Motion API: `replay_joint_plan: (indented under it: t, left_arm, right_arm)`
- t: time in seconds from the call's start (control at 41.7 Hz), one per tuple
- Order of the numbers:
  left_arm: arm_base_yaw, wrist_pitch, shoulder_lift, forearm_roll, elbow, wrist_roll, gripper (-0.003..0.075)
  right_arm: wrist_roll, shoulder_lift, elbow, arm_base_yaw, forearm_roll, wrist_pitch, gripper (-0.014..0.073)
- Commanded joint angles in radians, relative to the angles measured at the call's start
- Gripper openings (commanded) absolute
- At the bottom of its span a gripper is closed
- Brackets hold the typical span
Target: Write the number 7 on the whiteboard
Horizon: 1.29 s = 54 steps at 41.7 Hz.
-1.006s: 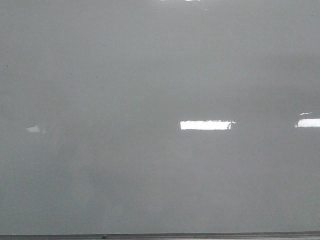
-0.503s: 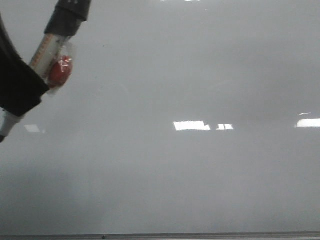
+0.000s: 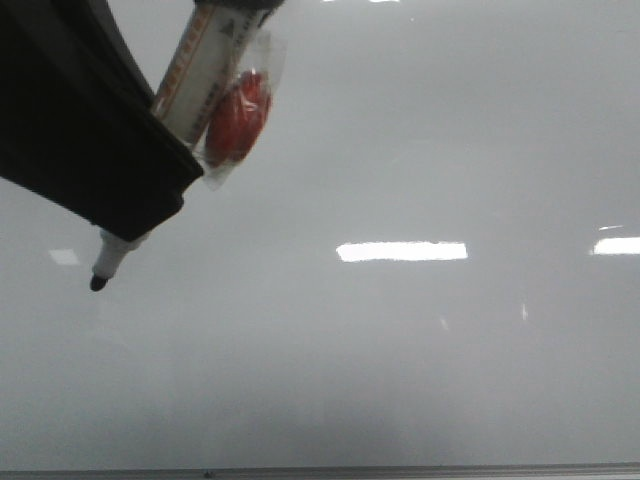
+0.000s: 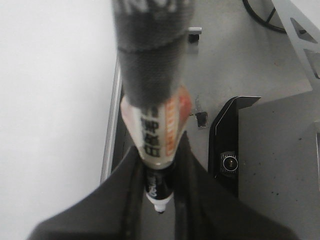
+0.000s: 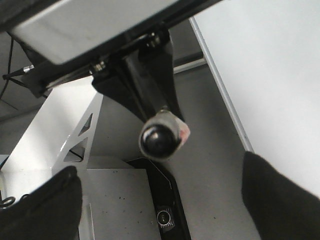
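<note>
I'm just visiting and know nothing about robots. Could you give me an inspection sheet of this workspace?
Surface: glossy pale grey whiteboard, light reflections only, no writing seen.
Job's things: white marker with orange label, black tip uncapped; contact with the board unclear.
Clutter: red object in clear wrap attached to the marker.
Grippers: left gripper jaws shut on the marker; right gripper jaws wide apart, empty.
Cables: black cable on the floor.
Surroundings: grey floor, black lens unit.
</note>
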Motion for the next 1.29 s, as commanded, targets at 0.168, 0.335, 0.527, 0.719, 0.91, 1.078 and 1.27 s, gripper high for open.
replay_joint_plan:
  t: [0.168, 0.335, 0.527, 0.719, 0.91, 1.078, 1.27]
  left_arm:
    - [-0.009, -0.067, -0.022, -0.033, -0.033, 0.0, -0.0011]
    - [-0.009, -0.067, -0.022, -0.035, -0.033, 0.0, -0.0011]
    - [-0.009, -0.067, -0.022, -0.036, -0.033, 0.0, -0.0011]
    - [-0.009, -0.098, -0.022, -0.05, -0.033, 0.0, -0.001]
    - [-0.009, -0.128, -0.022, -0.053, -0.033, -0.005, -0.0003]
    - [-0.009, -0.127, -0.022, -0.051, -0.033, -0.005, 0.0189]
    - [-0.009, -0.108, -0.061, -0.052, -0.033, -0.01, 0.043]
  right_arm:
    - [-0.026, 0.119, -0.077, 0.049, 0.057, -0.043, 0.066]
    - [-0.061, 0.133, -0.077, 0.05, 0.09, -0.06, 0.053]
    - [-0.061, 0.144, -0.077, 0.05, 0.099, -0.049, 0.0253]
    - [-0.061, 0.144, -0.077, 0.05, 0.103, -0.047, 0.0009]
    - [-0.061, 0.144, -0.077, 0.05, 0.103, -0.032, -0.0068]
    - [-0.061, 0.141, -0.077, 0.031, 0.09, -0.033, -0.0068]
    - [-0.061, 0.14, -0.076, -0.038, 0.04, -0.035, -0.0068]
